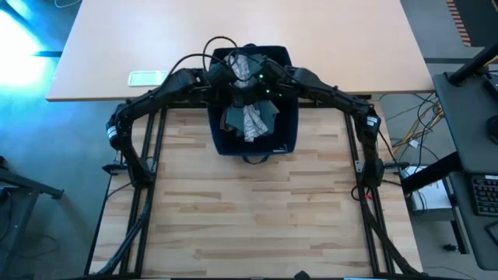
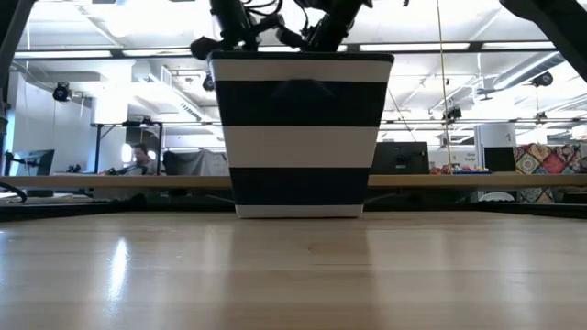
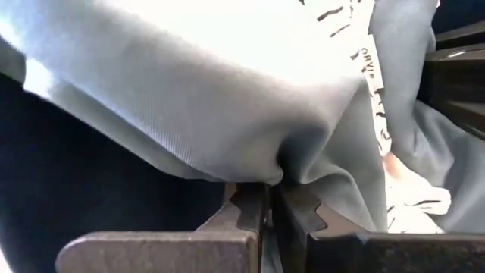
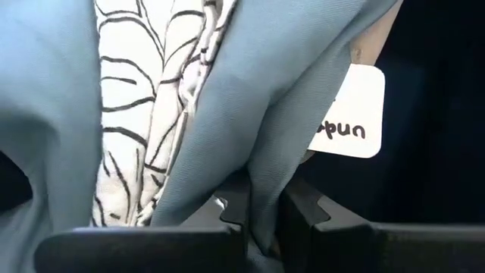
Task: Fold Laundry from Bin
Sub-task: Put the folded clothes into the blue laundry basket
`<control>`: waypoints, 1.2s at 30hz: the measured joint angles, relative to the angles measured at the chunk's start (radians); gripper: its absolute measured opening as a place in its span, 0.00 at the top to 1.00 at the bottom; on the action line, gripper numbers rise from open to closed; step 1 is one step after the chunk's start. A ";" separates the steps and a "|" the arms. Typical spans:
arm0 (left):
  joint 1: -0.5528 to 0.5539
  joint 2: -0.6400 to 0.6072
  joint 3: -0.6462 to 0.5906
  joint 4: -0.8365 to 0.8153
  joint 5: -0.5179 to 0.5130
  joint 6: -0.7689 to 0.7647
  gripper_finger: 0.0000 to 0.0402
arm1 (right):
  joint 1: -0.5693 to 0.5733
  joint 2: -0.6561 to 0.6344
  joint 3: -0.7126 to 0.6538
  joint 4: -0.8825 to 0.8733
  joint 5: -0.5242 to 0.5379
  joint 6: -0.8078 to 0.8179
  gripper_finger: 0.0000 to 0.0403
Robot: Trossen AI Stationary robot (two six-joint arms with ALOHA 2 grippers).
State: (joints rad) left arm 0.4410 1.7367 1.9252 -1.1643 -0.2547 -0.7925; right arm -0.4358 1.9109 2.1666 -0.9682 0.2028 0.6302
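Left end effector [image 3: 267, 205] and right end effector [image 4: 261, 205] are each clamped on the teal-green garment [image 1: 247, 93], directly above the bin [image 1: 255, 144] at the desk's [image 1: 249, 225] far edge. Fabric hangs below both, equally near.

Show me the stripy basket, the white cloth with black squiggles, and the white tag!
Navy-and-white striped fabric bin [image 2: 301, 147]: low view, front wall.
White black-lined patterned garment [image 4: 148, 83]: right wrist view, middle fold.
White printed tag [image 4: 355, 121]: right wrist view, its face.

Upside-down "undu" on white garment tag [image 4: 350, 114]; rest unreadable.
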 joint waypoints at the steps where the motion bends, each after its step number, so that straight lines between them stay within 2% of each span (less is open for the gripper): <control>1: -0.005 0.000 0.009 -0.004 -0.003 -0.006 1.00 | 0.001 0.000 0.009 -0.003 -0.004 0.000 0.92; 7: -0.055 0.014 0.072 0.012 -0.007 -0.053 1.00 | 0.019 -0.017 0.100 -0.119 0.004 -0.021 0.92; 13: -0.094 0.101 0.186 0.030 -0.018 -0.057 1.00 | 0.025 -0.029 0.183 -0.290 0.045 -0.056 0.92; 17: -0.096 0.169 0.261 0.043 -0.021 -0.026 1.00 | 0.024 -0.044 0.185 -0.338 0.082 -0.073 0.92; 21: -0.112 0.215 0.321 0.009 -0.043 -0.014 1.00 | 0.024 -0.043 0.183 -0.323 0.083 -0.180 0.92; 27: -0.160 0.220 0.302 -0.054 -0.179 -0.162 1.00 | 0.026 -0.011 0.182 -0.286 0.045 -0.310 0.92; 33: -0.165 0.222 0.246 -0.013 -0.184 -0.265 1.00 | 0.013 0.008 0.175 -0.308 0.040 -0.337 0.92; 36: -0.165 0.223 0.216 -0.014 -0.219 -0.321 1.00 | 0.007 0.022 0.163 -0.296 0.040 -0.337 0.92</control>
State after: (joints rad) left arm 0.2764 1.9594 2.1409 -1.1780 -0.4737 -1.1139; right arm -0.4284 1.9329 2.3301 -1.2646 0.2431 0.2931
